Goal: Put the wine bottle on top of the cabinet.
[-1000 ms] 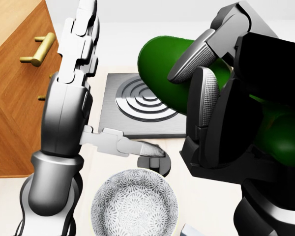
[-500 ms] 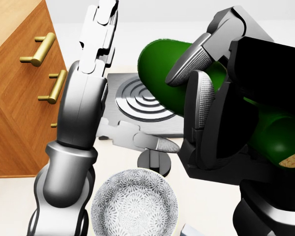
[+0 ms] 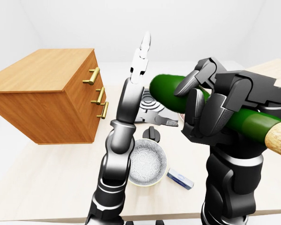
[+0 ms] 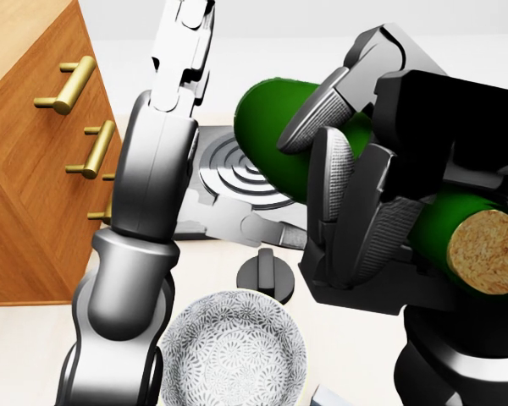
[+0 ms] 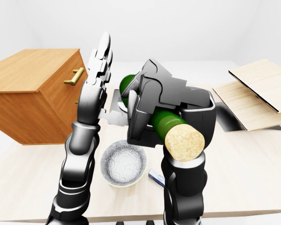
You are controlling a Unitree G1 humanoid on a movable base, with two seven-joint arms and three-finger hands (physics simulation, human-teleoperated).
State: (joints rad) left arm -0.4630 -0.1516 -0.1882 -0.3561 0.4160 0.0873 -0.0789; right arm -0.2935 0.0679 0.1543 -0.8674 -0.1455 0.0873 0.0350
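Green wine bottle [image 3: 210, 107] held up in the air, lying almost flat instead of standing. Long way of the bottle runs from the upper middle of the left-eye view down to its right edge. Round bottom end toward the cabinet [image 3: 47, 93], cork end [image 5: 184, 140] toward the camera and big in the right-eye view. Right hand [image 4: 356, 190] wrapped tight round the middle of the bottle, dark fingers [image 4: 326, 101] curled over the green glass.

Left hand [image 3: 140, 58] raised high with nothing in it, fingers straight and pointing up, one short finger sticking out sideways lower down. Sits between the cabinet and the bottle in the left-eye view, not touching either one.

Wooden cabinet at the left, flat top bare, gold handles [image 4: 68, 85] on the side facing the bottle. Bottle well apart from the cabinet top.

On the pale table [image 3: 47, 187]: a patterned bowl [image 4: 233, 351] near the bottom of the head view, a small black knob [image 4: 267, 275] just above it, a grey square plate with rings [image 4: 237, 165] behind the arms, and a small flat box [image 3: 180, 178] beside the bowl.
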